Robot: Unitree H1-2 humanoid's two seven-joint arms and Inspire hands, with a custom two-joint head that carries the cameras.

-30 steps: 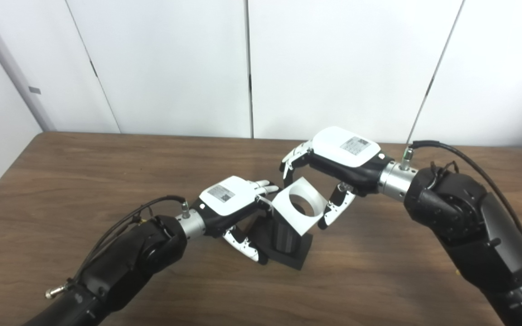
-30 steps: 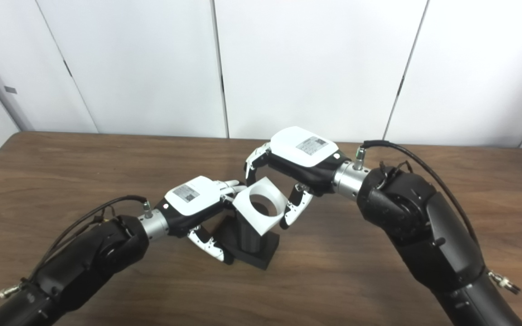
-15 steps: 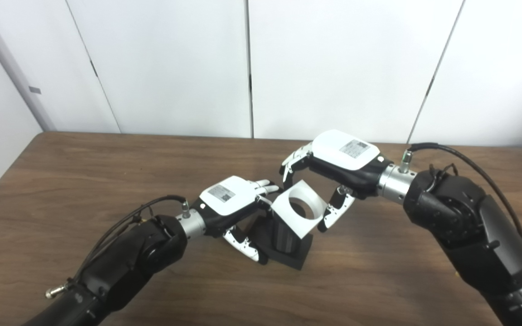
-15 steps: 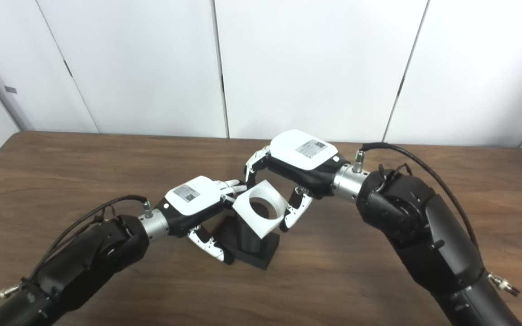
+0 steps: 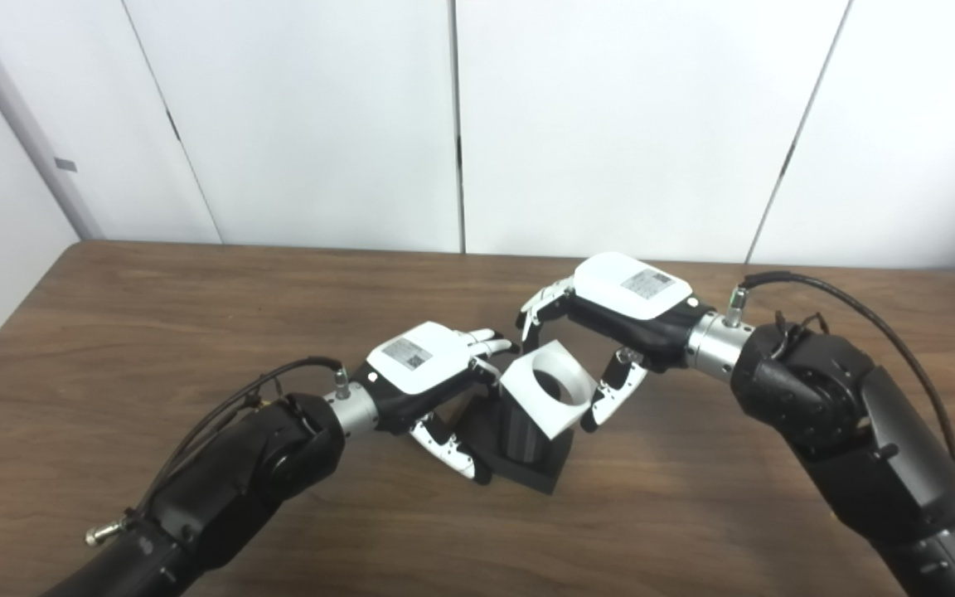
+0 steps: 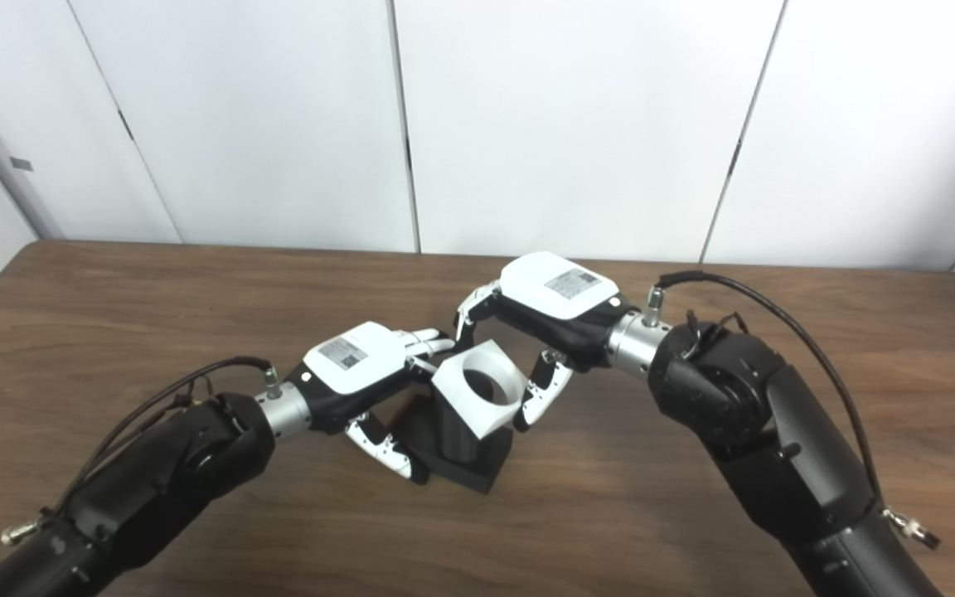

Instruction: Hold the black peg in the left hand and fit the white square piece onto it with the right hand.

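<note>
Left eye view: our left hand (image 5: 424,369) is part open around the black peg (image 5: 521,431), fingers (image 5: 444,444) stretched out on the far side of it, its square base sitting on the bench (image 5: 196,332). Our right hand (image 5: 618,303) has the white square piece (image 5: 548,390) pinched between fingers on the far edge and thumb on the near right edge. Against the frames from a second ago, the right hand has dropped and the piece has come down with it and flattened out some; it now covers the peg top, with the round hole roughly over it. The piece is tilted, near corner lower, so we read it as partly on, not seated. We can't tell from here how far the peg has entered the hole. Right eye view: same picture. Left hand (image 6: 353,365) part open around the peg (image 6: 457,435), right hand (image 6: 552,303) closed on the white piece (image 6: 482,394), which is lower than before. Dark shows inside the hole, probably the peg top, but the depth isn't clear. The peg itself hasn't shifted, so the left hand is doing its job. Our call: insertion is under way; next we need to level the piece and press straight down. The risk is jamming on the tilt.
</note>
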